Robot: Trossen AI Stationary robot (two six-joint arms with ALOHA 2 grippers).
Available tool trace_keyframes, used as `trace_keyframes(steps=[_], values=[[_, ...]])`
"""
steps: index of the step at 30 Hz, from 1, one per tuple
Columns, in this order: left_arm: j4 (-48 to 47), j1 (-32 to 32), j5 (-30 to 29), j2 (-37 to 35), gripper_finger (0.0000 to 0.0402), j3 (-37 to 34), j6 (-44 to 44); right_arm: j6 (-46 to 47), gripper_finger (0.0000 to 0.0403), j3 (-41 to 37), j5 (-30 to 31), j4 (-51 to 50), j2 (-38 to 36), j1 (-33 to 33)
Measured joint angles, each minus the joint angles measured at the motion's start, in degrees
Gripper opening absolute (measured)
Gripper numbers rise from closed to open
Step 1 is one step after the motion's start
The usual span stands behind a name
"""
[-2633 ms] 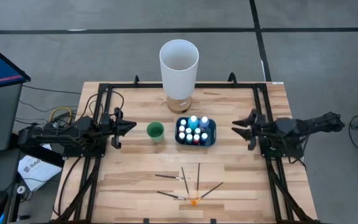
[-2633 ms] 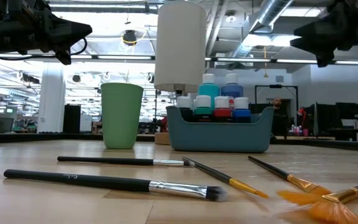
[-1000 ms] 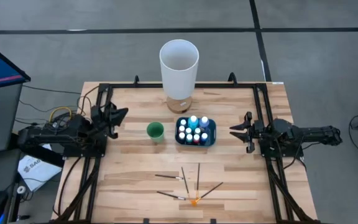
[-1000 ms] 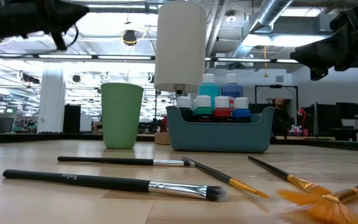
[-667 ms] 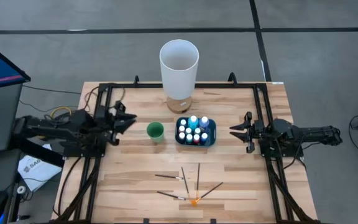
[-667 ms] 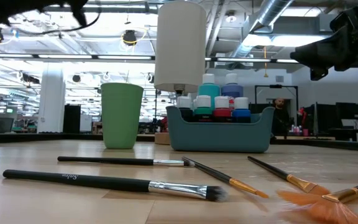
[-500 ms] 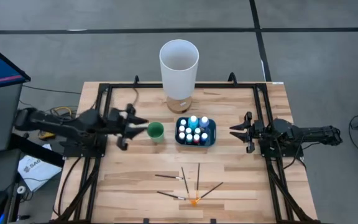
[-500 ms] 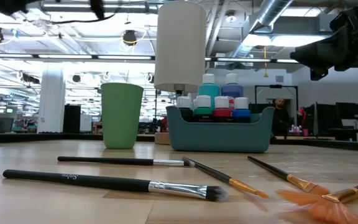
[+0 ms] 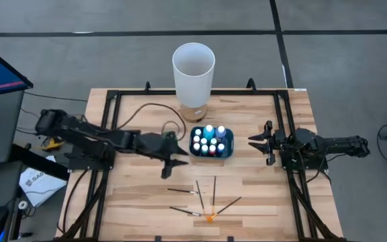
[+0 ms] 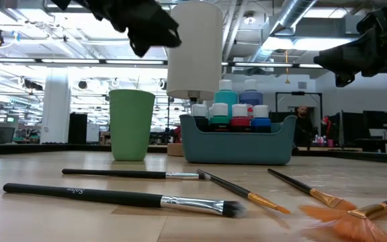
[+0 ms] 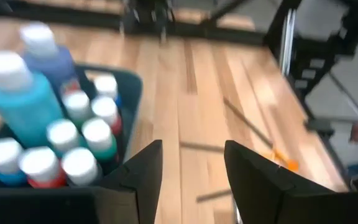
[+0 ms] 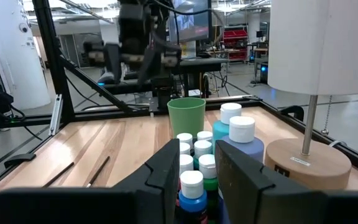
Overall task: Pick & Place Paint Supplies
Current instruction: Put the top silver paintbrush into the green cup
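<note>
**Operator:** Swinging my left gripper point(image 9: 171, 160) out over the middle of the table — a second ago it sat back by its own edge with the fingers pinched together; now it hangs above the bare planks beside the blue tray point(image 9: 228, 141), jaws spread and nothing between them.

**Observer:** So picking has started?

**Operator:** I'd judge it is only the approach. Nothing has been lifted: the paint bottles point(image 9: 210, 140) stand upright in the tray, and the brushes point(image 9: 199, 196) lie loose on the wood nearer the front edge, well apart from the tray, the orange-tipped one point(image 9: 211, 216) among them.

**Observer:** And the right side?

**Operator:** My right gripper point(image 9: 252, 142) has sunk a little; it waits beside the tray, jaws slightly open on nothing.

**Observer:** How will the things handle?

**Operator:** The bottles are small smooth plastic cylinders with pale round caps, packed touching each other, so pinching just one looks fiddly. The brushes are thin dark rods with metal ferrules, lying flat on the grainy wooden table point(image 9: 133, 195); they could roll or slip. The green cup point(image 10: 132, 125) and white cylinder point(image 9: 193, 70) aren't mine to move.
</note>
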Motion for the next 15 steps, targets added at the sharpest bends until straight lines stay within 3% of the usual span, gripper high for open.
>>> trace_keyframes(steps=[10, 15], values=[[-1.79, -1.18, -0.95, 9.1, 0.0163, 2.2, -4.55, 0.0, 0.0098, 0.0, 0.0, 0.0, 0.0, 0.0], [-4.4, -3.73, -0.96, 12.67, 0.0163, 6.65, -4.53, 0.0, 0.0098, 0.0, 0.0, 0.0, 0.02, 0.0]])
